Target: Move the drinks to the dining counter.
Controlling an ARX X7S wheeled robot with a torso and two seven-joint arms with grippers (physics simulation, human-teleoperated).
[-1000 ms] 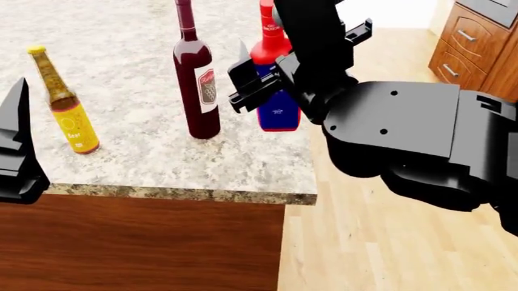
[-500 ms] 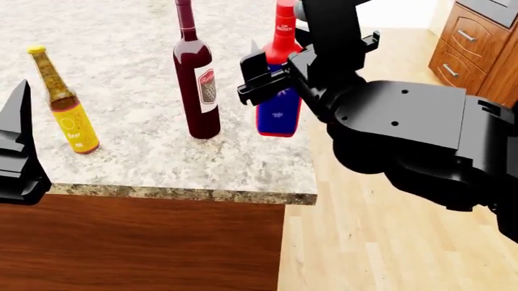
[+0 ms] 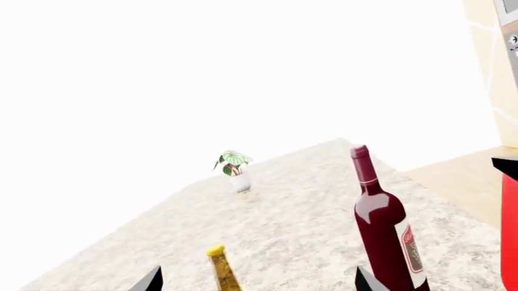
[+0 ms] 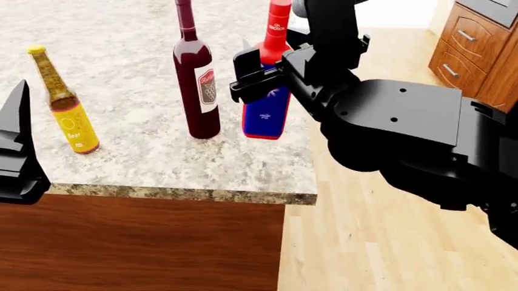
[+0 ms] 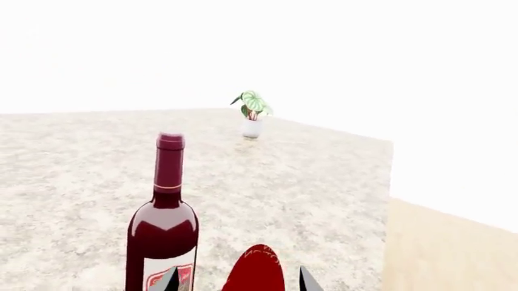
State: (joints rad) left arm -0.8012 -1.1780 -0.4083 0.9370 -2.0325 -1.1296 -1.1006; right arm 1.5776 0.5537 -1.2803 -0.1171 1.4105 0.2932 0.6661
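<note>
On the dining counter (image 4: 145, 163) stand an amber beer bottle (image 4: 65, 103) at the left and a tall dark-red wine bottle (image 4: 196, 79) in the middle, both upright. Just right of the wine bottle, the blue bottle (image 4: 265, 115) with its red cap (image 5: 257, 270) leans with its top to the right, and my right gripper (image 4: 271, 76) is shut on its body. I cannot tell whether its base touches the slab. My left gripper (image 4: 20, 151) hangs open at the counter's near left edge, short of the beer bottle (image 3: 220, 273). The wine bottle (image 3: 387, 230) also shows there.
A small potted plant (image 5: 252, 118) sits at the counter's far end. The counter's right edge drops to a wooden floor (image 4: 356, 242). Orange handled cabinets (image 4: 477, 42) stand at the far right. My right arm's dark bulk (image 4: 404, 139) hangs over the floor.
My right gripper has moved left towards the wine bottle, carrying the blue bottle with it. The bottle went from upright to leaning. The left arm has not moved.
</note>
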